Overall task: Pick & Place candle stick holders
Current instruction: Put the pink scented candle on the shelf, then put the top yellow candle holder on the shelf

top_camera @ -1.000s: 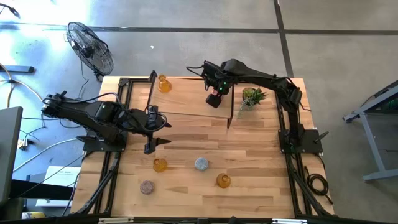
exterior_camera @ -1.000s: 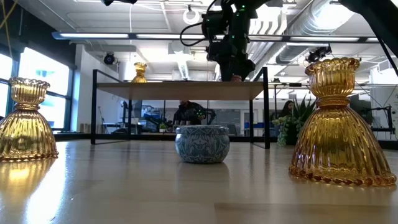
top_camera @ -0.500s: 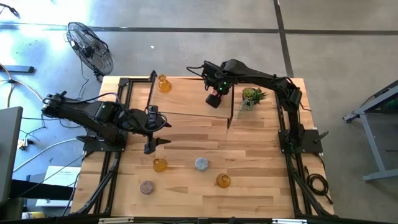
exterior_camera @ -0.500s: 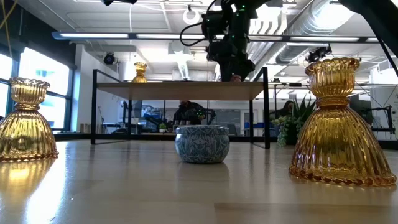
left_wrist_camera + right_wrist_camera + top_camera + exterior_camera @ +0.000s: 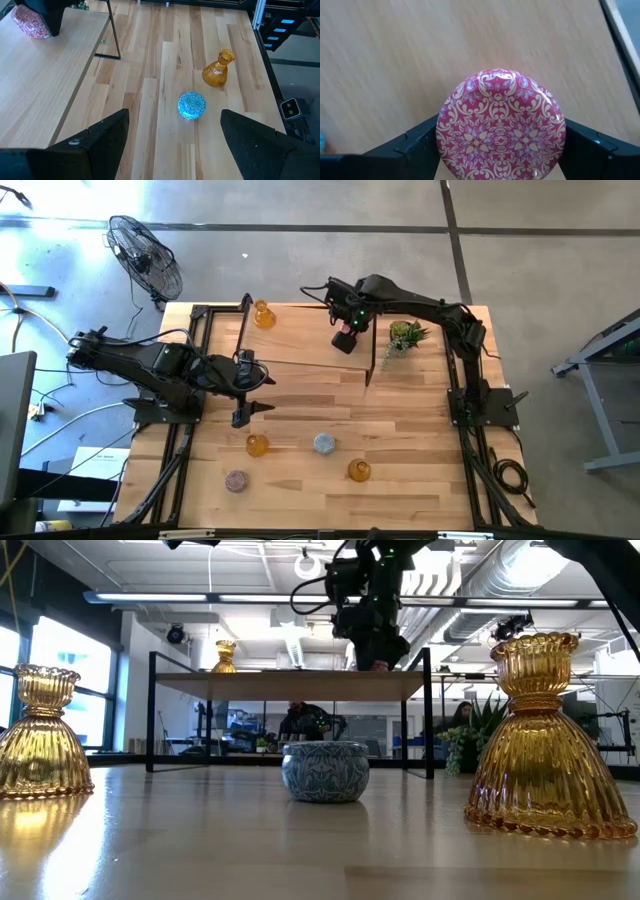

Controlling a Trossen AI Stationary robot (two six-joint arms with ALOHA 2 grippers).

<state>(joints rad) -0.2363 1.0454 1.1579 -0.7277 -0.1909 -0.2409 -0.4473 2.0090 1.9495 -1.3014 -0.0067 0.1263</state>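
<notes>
Pink holder (image 5: 500, 125): squat, round, patterned face toward the wrist camera, no marked long axis; clamped between right gripper (image 5: 345, 333) fingers over the raised shelf (image 5: 300, 335).

Risk: curved glass sides give little purchase; it could slip or roll if let go tilted or too high.

Left gripper (image 5: 243, 385): jaws apart, empty, waiting above the table (image 5: 400, 430). Amber holder (image 5: 263, 314) already on shelf.

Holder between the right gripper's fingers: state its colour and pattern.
Pink holder, covered in a white floral scroll pattern; clearest in the right wrist view.
</notes>
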